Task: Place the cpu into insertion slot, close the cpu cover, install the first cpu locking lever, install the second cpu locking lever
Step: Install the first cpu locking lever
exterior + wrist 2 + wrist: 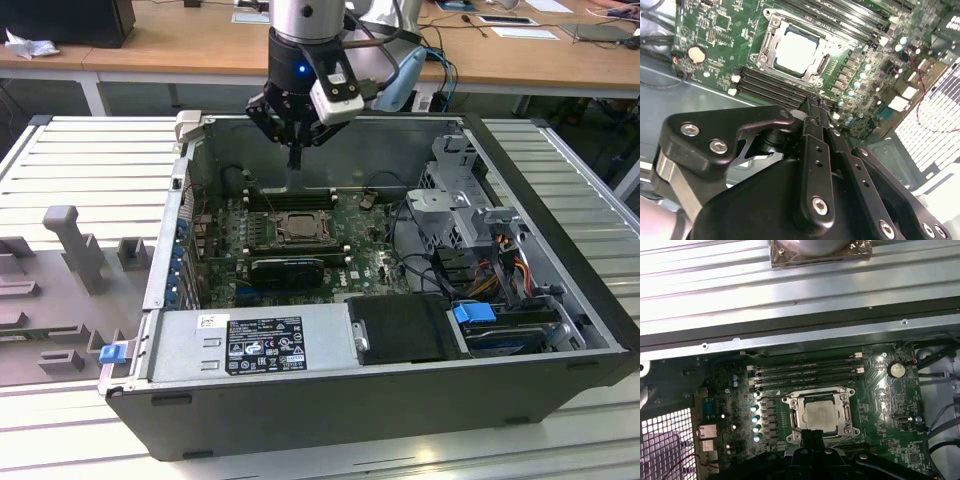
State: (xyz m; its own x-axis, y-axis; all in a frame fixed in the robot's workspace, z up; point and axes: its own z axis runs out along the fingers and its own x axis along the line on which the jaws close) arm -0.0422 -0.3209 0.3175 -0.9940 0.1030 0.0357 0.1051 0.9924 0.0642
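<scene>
Here's the open computer case, lying on its side on the ribbed metal bench, side panel off and everything inside on show. The green motherboard covers the case floor, and it comes up sharp in both wrist views.

The arm reaches down from above, and the gripper hangs over the far part of the case, above the long black memory slots. It's clear of the board and touching nothing. The two black fingers are pressed together with nothing between them, plain to see in both wrist views.

Now the insertion slot, sitting mid-board between the banks of memory slots, its metal rim showing in both wrist views. The cpu cover lies flat on the socket, its window framing the chip. And there's the cpu, pale and square, seated level in the slot.
</scene>
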